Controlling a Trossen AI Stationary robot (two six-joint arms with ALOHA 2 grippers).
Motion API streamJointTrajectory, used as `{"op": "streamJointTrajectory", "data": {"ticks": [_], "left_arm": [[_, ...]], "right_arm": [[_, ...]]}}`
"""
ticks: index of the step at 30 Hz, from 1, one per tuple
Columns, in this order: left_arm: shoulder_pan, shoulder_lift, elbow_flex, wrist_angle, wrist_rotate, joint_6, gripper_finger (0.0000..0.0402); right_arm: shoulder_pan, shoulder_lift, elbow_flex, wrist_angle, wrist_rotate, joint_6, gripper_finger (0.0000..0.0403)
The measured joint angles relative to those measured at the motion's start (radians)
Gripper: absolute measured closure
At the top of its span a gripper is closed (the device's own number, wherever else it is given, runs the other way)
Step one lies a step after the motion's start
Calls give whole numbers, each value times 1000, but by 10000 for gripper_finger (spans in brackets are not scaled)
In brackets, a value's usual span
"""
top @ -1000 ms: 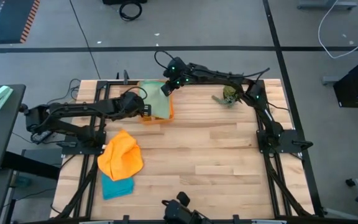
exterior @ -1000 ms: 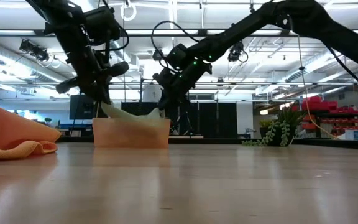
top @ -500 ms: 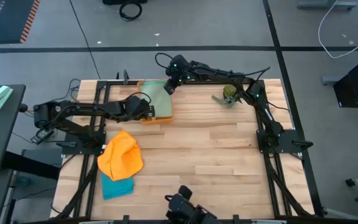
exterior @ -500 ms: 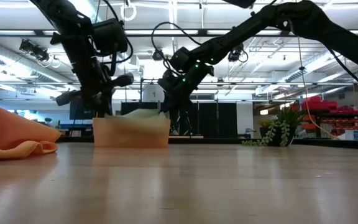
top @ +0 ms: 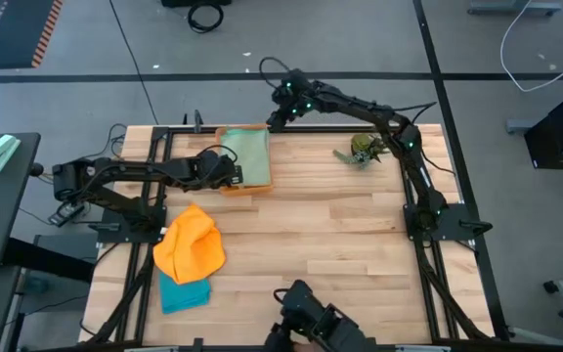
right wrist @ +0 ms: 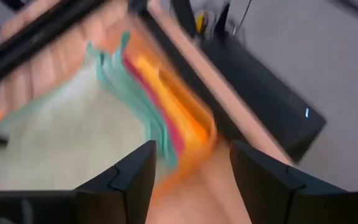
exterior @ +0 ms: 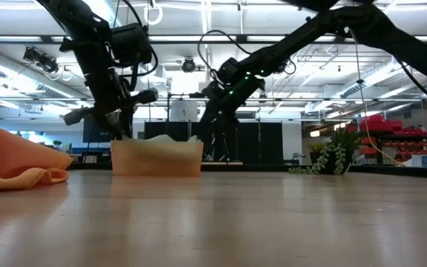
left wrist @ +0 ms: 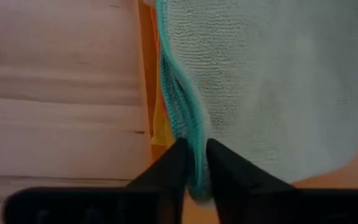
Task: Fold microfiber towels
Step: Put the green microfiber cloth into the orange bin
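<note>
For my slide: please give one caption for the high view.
Sage green towel lies in the orange tray; orange towel waits.
</note>
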Motion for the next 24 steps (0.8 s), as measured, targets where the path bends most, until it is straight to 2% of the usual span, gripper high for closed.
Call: {"op": "streamJointTrajectory", "data": {"ticks": [5, 10, 13, 15, 18, 22, 24], "left_arm": [[28, -25, 85, -153, 6, 132, 254], [106, -29, 230, -342, -18, 326, 195], [171, -29, 274, -183, 26, 537, 186], [240, -20, 261, -30, 152, 643, 202], [355, 36, 231, 70, 308, 711, 263], [454, 156, 217, 170, 447, 819, 376], [476, 222, 218, 231, 512, 849, 388]], "right_arm": [[9, -36, 0, -164, -29, -82, 188], [38, -71, 0, -194, -24, -86, 187], [52, -97, 0, -203, -25, -63, 187], [59, -120, 0, -233, -32, -57, 189], [66, -143, -1, -264, -32, -56, 212], [66, -139, -48, -255, -35, -29, 304], [65, -139, -82, -226, -35, -11, 361]]}}
